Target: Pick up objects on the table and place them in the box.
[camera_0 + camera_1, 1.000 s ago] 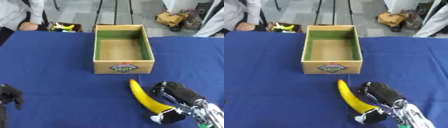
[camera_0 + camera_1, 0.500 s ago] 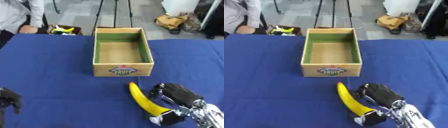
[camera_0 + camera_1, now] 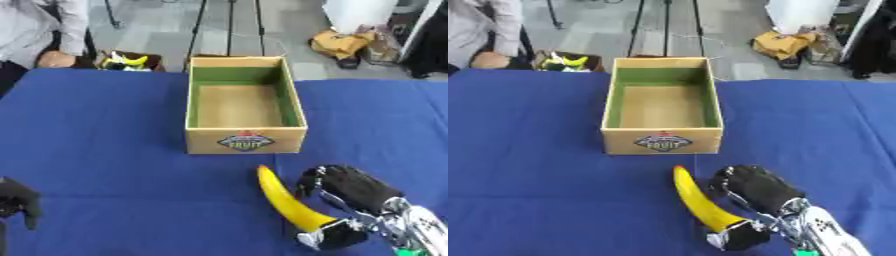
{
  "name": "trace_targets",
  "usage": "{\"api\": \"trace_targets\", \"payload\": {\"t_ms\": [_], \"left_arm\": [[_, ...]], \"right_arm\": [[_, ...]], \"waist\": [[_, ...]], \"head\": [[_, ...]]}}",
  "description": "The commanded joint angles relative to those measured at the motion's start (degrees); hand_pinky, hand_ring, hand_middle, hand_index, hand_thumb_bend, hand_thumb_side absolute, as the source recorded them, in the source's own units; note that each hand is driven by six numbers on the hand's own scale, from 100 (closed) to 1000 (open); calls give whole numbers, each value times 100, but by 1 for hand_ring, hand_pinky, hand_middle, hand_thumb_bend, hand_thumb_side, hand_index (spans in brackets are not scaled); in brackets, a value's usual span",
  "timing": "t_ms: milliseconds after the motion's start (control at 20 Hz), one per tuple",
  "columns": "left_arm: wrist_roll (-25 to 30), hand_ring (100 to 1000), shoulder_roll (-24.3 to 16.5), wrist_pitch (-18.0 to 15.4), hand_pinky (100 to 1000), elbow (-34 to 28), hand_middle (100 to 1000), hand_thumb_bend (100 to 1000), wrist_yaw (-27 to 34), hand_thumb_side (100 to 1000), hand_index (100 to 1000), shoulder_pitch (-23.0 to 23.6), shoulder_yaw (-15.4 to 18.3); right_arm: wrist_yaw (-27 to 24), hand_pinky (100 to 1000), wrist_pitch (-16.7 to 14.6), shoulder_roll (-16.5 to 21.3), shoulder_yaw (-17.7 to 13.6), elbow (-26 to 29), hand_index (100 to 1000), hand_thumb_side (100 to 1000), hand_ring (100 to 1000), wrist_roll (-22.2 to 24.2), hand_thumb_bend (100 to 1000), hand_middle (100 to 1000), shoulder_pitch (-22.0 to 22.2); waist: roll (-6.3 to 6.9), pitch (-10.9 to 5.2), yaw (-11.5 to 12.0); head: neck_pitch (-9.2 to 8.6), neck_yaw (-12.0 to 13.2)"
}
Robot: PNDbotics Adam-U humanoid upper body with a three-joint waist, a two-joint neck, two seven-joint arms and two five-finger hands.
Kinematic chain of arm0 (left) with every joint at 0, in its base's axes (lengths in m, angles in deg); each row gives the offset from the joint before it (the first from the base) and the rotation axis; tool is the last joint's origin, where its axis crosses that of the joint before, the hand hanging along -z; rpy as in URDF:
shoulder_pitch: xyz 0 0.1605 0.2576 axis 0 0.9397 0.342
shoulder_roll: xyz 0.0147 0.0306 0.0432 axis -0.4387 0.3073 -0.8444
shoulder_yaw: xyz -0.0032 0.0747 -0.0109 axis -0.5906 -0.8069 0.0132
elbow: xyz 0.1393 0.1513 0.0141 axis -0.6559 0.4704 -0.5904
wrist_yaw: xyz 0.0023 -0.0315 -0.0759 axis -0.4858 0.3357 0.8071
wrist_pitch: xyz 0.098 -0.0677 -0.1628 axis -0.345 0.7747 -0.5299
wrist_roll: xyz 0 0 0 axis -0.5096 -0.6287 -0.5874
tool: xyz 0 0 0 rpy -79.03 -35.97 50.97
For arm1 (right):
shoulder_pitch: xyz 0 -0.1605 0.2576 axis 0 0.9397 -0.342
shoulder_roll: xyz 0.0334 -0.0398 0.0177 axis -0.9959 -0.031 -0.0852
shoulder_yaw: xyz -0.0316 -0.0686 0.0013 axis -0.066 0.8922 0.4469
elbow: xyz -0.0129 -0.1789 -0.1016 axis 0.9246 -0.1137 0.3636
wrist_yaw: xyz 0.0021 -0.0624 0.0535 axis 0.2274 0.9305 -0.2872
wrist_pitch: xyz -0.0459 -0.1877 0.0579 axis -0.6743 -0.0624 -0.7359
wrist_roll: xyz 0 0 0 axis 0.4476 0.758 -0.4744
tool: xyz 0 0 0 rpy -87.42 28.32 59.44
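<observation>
In the left eye view we see our right hand (image 3: 350, 200) curled round the banana (image 3: 284, 202) on the blue tabletop (image 3: 105, 150), the box (image 3: 245, 107) just beyond it (our left hand (image 3: 17, 200) idles far left, fingers unclear). In the right eye view the banana's tip points toward the box.

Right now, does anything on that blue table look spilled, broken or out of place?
Nothing stands out. The box stands upright and empty on the blue table, the banana lies whole beside the right hand, and the left hand rests at the lower left corner.
</observation>
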Motion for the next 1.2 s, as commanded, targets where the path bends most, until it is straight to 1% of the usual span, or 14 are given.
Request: {"api": "trace_targets", "payload": {"t_ms": [50, 100, 200, 250, 350, 400, 600, 650, 1150, 1200], "left_arm": [[16, 321, -32, 0, 180, -116, 362, 100, 8, 1000, 473, -11, 16], [16, 321, -32, 1, 180, -116, 362, 100, 8, 1000, 472, -10, 17], [17, 321, -31, 3, 180, -116, 362, 100, 9, 1000, 472, -8, 17], [18, 321, -31, 4, 180, -116, 362, 100, 9, 1000, 473, -7, 17], [19, 321, -32, 4, 180, -116, 362, 100, 10, 1000, 473, -5, 18], [20, 321, -32, 4, 180, -116, 362, 100, 10, 1000, 473, -4, 17], [22, 321, -30, 3, 180, -116, 362, 100, 11, 1000, 473, 1, 18], [22, 321, -29, 3, 180, -116, 362, 100, 11, 1000, 473, 1, 18], [25, 321, -27, 3, 180, -116, 362, 100, 12, 1000, 473, -2, 19], [25, 321, -27, 3, 180, -116, 362, 100, 12, 1000, 473, -3, 18]], "right_arm": [[76, 436, 8, 134, -18, -11, 647, 468, 696, -3, 454, 514, -59], [87, 431, 10, 134, -19, -22, 633, 468, 687, -8, 455, 501, -59], [100, 431, 14, 135, -19, -36, 633, 468, 687, -31, 455, 501, -59], [101, 424, 17, 135, -19, -37, 616, 474, 647, -47, 452, 484, -62], [100, 424, 23, 136, -17, -39, 616, 474, 647, -74, 452, 484, -64], [107, 422, 24, 140, -14, -47, 614, 456, 611, -75, 451, 483, -62], [134, 418, 20, 142, -5, -67, 605, 457, 579, -73, 444, 476, -59], [133, 408, 20, 141, -4, -67, 596, 466, 545, -79, 435, 468, -59], [124, 379, 40, 155, 9, -103, 563, 448, 523, -178, 413, 439, -47], [122, 364, 42, 153, 10, -105, 549, 454, 512, -189, 410, 426, -48]], "waist": [[21, -108, 10], [20, -108, 10], [20, -108, 12], [21, -110, 13], [22, -112, 14], [23, -112, 13], [27, -113, 15], [29, -112, 16], [26, -107, 34], [26, -106, 38]], "head": [[-9, -21], [-5, -24], [1, -28], [5, -29], [8, -31], [3, -34], [-6, -40], [-6, -43], [-7, -51], [-5, -51]]}}
